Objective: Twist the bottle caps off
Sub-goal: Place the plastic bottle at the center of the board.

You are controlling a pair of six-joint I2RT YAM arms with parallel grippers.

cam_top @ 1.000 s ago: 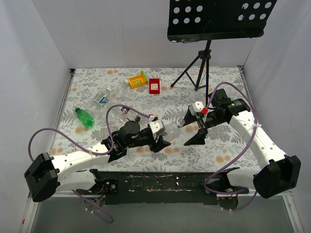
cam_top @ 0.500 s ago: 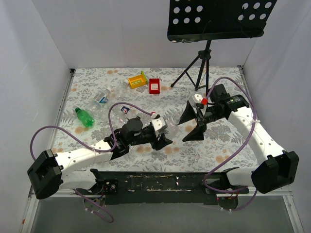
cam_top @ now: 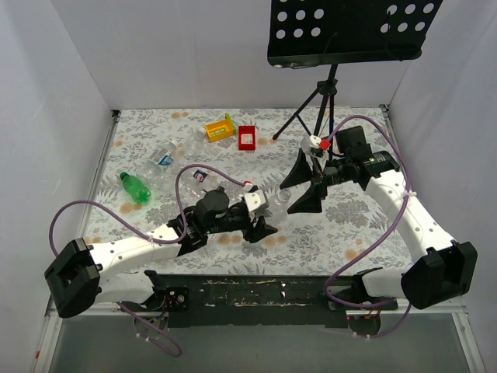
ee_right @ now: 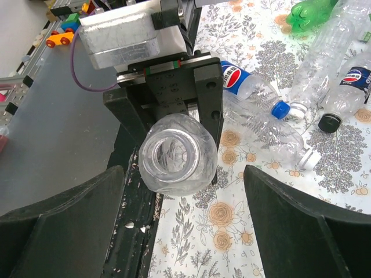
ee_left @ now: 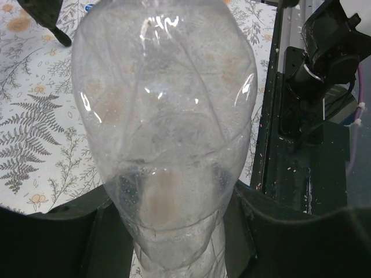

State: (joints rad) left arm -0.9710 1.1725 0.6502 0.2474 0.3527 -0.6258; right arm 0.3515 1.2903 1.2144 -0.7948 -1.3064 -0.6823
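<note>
Top external | left gripper (ee_left: 174, 229) is clamping the clear bottle (cam_top: 277, 203) by the near edge, its mouth showing uncapped | right gripper (ee_right: 182, 174) is hanging spread, empty | remaining bottles are lying toward the left edge | next, likely: swapping for one capped

1. You lose the clear bottle (ee_left: 165, 116) past the left wrist view's top and bottom edges (both ends out of frame).
2. Your right fingers (ee_right: 64, 226) are blurred dark shapes, cut off by the lower edge.
3. The green bottle (ee_right: 316, 13) is clipped at the top edge.
</note>
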